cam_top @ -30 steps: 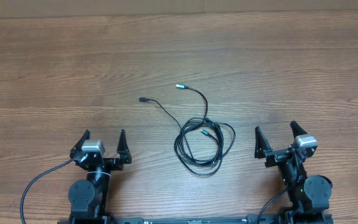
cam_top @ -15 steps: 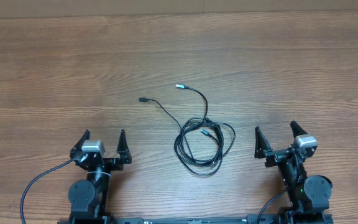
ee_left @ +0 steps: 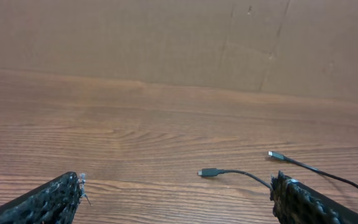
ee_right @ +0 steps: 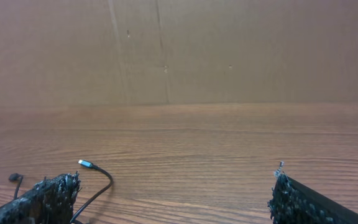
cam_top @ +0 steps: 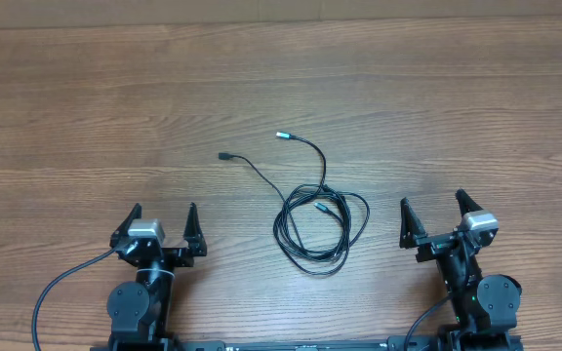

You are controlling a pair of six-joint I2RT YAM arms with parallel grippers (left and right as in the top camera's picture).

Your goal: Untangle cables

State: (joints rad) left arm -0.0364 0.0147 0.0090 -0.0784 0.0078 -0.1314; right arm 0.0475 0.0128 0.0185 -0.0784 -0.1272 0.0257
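Note:
The cables are thin black cords lying in loose overlapping loops at the table's middle. One end with a black plug reaches left; another with a teal tip reaches up; a third teal tip lies inside the loops. My left gripper is open and empty, left of the loops. My right gripper is open and empty, right of them. The left wrist view shows the black plug and a second plug. The right wrist view shows the teal tip.
The wooden table stretches in all directions around the cables. A brown cardboard wall stands along the far edge. Thick black arm cables hang by the arm bases at the front.

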